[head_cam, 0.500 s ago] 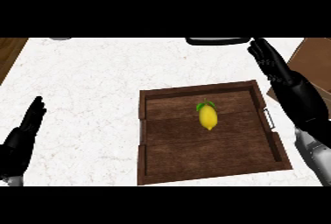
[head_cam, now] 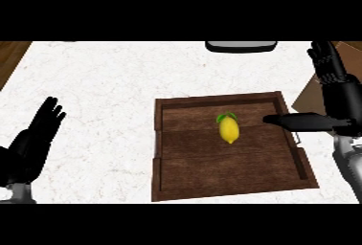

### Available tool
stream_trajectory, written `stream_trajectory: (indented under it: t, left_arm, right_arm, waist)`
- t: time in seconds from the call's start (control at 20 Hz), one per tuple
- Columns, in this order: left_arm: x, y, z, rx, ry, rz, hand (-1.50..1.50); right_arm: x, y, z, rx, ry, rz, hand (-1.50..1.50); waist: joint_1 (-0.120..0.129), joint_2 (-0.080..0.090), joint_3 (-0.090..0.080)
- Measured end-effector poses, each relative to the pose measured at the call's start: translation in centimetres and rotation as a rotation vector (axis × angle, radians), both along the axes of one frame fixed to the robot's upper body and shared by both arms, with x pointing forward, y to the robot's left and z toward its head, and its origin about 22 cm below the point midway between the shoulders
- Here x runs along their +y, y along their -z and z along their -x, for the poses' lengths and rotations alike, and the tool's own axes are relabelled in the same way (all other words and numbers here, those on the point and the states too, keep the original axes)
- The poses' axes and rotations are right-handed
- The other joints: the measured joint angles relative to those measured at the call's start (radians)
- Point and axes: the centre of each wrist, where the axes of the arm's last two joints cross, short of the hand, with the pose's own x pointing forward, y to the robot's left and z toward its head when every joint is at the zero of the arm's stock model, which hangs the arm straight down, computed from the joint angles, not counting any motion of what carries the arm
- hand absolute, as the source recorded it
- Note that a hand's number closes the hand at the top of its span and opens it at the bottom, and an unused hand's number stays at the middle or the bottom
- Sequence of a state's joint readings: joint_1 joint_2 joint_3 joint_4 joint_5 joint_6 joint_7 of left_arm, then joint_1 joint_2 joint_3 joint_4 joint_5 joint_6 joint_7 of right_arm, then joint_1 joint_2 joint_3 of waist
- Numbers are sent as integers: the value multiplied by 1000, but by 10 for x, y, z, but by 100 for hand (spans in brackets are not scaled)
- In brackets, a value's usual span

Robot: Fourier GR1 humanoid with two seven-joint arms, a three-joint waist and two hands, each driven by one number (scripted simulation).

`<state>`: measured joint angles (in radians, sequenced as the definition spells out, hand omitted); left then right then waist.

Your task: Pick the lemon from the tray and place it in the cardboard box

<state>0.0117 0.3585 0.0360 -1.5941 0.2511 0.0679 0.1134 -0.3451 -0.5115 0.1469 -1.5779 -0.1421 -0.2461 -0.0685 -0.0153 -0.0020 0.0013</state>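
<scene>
Nearest, at the view's lower left, the robot's left hand (head_cam: 34, 143) rests over the white marble-patterned counter top (head_cam: 106, 81) with its black fingers straight and pointing away, open and holding nothing, well apart from everything else. To its right lies the dark brown rectangular wooden tray (head_cam: 226, 167) with low raised walls, its near wall close to the view's lower edge. The tray holds a single thing: the small yellow lemon with green leaves at its far end (head_cam: 228, 129), which lies on the tray's floor in the far half, roughly midway between the side walls and touching none of them. The right hand (head_cam: 339, 103) shows at the view's right edge, just beside the tray's right wall; its fingers stand straight, pointing away, and its thumb sticks out leftward across that wall toward the lemon, the tip stopping short of the fruit, so this hand too is open and grips nothing. Behind the right hand a corner of the brown cardboard box (head_cam: 309, 95) shows; its inside cannot be seen. Farthest, at the counter's far edge, sits a dark rounded object (head_cam: 240, 46) cut off by the view.
</scene>
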Motion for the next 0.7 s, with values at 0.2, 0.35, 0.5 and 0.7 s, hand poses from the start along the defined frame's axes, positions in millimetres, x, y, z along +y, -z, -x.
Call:
stream_trajectory:
  t: [0.2, 0.35, 0.5, 0.7]
  left_arm:
    - [0, -7, -3, 24, 15, 60, 0]
    - [3, -6, 0, 36, 20, 81, 0]
    - [3, -8, -1, 40, 22, 87, 0]
    - [0, -13, -3, 40, 31, 93, 0]
  right_arm:
    - [8, 14, 20, -132, 8, 21, -150]
    - [15, 7, 36, -151, -34, 109, -150]
    - [16, -1, 43, -67, -61, 283, -150]
    - [13, -15, 46, 79, -47, 565, -150]
  waist:
    - [4, 0, 0]
    - [7, -1, -1]
    - [8, -3, -4]
    - [12, -5, -7]
